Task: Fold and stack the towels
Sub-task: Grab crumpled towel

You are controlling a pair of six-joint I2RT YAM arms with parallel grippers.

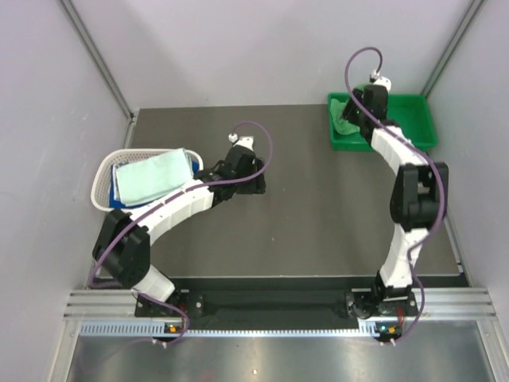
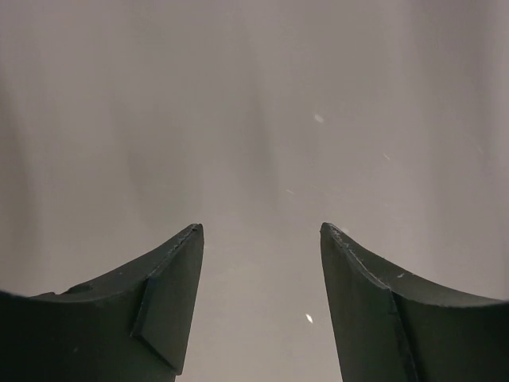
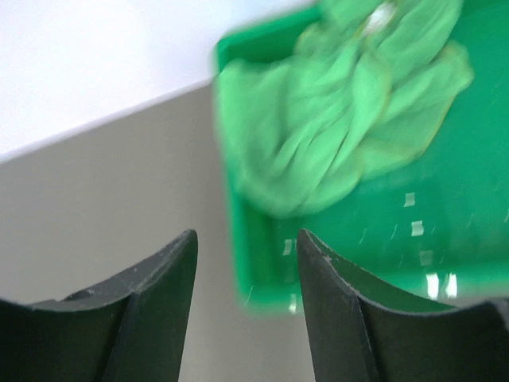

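At the left of the table [image 1: 318, 231], the white lattice basket [image 1: 102, 177] holds a folded pale mint towel [image 1: 155, 177]. It lies flat as a neat rectangle. Its long axis runs left to right, with the right end swung a little toward the far side. The cloth looks smooth, and a strip of blue cloth [image 1: 116, 185] shows under its left edge.

Just right of the basket, the left gripper [image 2: 261, 232] hangs over bare table. Its fingers are spread apart with nothing between them.

At the far right sits the green tray [image 1: 413, 119], and the bright green towel [image 3: 334, 119] lies in its left part, against the left wall. This towel is unfolded and crumpled into a loose heap of ridges and folds, with a hem curling along its right side. In the top view the heap is longer far to near than across, and the right arm hides part of it. The wrist view is blurred, so finer detail cannot be made out.

The right gripper [image 3: 246, 232] hovers over the tray's left part. It is half open, holds nothing and is clear of the cloth.
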